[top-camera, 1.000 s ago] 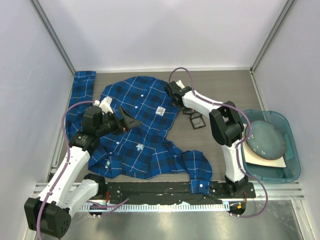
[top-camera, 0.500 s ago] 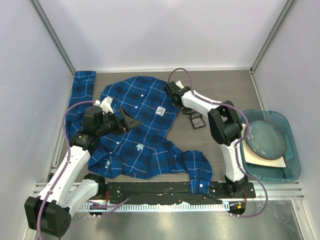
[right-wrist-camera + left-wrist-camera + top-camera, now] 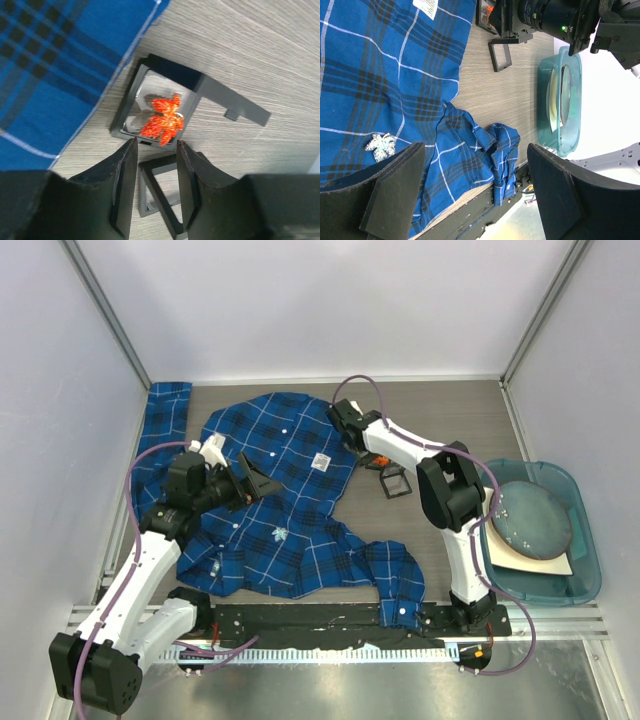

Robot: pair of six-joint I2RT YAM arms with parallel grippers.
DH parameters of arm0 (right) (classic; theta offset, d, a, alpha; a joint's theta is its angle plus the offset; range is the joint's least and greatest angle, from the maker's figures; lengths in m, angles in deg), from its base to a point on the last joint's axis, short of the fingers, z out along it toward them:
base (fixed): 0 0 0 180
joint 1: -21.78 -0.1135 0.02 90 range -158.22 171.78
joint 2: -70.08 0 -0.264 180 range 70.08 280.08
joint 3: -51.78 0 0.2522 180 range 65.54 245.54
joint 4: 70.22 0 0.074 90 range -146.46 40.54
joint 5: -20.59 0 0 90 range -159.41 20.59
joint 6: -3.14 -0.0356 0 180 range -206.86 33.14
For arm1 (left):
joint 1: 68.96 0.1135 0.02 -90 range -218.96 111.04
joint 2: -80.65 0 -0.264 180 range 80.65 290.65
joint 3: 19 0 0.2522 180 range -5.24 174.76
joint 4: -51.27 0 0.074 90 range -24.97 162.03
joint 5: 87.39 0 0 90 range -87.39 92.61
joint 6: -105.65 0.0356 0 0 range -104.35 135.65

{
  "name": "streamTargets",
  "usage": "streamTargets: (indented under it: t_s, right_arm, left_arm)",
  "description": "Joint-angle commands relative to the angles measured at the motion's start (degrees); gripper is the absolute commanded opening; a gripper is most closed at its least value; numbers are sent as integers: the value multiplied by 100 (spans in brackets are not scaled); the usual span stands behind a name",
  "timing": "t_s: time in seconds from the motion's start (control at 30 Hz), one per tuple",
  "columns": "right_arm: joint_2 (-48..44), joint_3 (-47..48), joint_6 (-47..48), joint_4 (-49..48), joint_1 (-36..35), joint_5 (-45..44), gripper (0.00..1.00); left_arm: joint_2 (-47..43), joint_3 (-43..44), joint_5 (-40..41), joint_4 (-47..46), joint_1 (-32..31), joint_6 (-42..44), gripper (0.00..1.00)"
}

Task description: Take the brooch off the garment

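Observation:
The blue plaid garment (image 3: 300, 515) lies spread over the left of the table. A silvery leaf brooch (image 3: 380, 146) is pinned on it, also seen from above as the silvery brooch (image 3: 279, 533). My left gripper (image 3: 475, 150) hovers wide open over the shirt (image 3: 380, 75), holding nothing. A red-orange brooch (image 3: 161, 119) lies in a small black box (image 3: 170, 67) on the table beside the shirt's edge (image 3: 50, 60). My right gripper (image 3: 156, 145) stands open just short of the box, nothing between its fingers; from above, the right gripper (image 3: 368, 452) is at the shirt's right edge.
An empty black frame (image 3: 158, 195) lies on the wood under the right fingers, and the same frame (image 3: 393, 482) shows in the top view. At the right edge, a teal bin (image 3: 590, 550) holds a round plate (image 3: 535, 515) and a beige sheet. White walls close in three sides.
The right gripper's jaws have parted, and the red-orange brooch now shows in the box beyond them. The left arm and the shirt have not moved.

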Motion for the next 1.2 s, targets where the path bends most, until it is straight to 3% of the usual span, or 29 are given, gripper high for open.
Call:
streamTargets:
  t_s: [0.0,0.13,0.2,0.23,0.27,0.4,0.47,0.57,0.67,0.87,1.17]
  right_arm:
    - [-778,-45,-254,-246,-30,679,41]
    - [-1359,-352,-535,-439,-510,1374,42]
    - [-1691,-650,-684,-614,-784,1846,43]
    - [-1815,-809,-772,-737,-1029,2058,44]
    - [-1956,-1237,-947,-904,-1180,2287,44]
    - [-2641,-2487,-1422,-2607,-1795,3586,50]
    - [-2739,-3127,-1695,-3588,-2243,3765,52]
    - [-2635,-3298,-1565,-3990,-2988,3275,55]
    - [-2511,-3332,-1397,-3946,-3289,2598,54]
    - [-2170,-3369,-949,-4166,-3554,1903,43]
    - [-1588,-2867,-229,-4052,-3642,1630,47]
  left_arm:
    - [-20,-32,-49,-31,-26,69,86]
    - [50,-14,398,303,-18,95,82]
    - [146,-14,627,593,-18,-45,68]
    - [190,-40,872,707,-26,-124,57]
    - [330,-101,962,900,-26,-272,53]
    - [875,-356,805,1025,-26,-678,52]
    - [1051,-610,629,797,-18,-975,49]
    - [974,-970,873,594,-26,-1371,48]
    - [745,-1165,1312,550,-26,-1759,40]
    - [744,-1525,1815,480,-26,-2128,36]
    - [789,-1763,2096,620,-26,-2269,38]
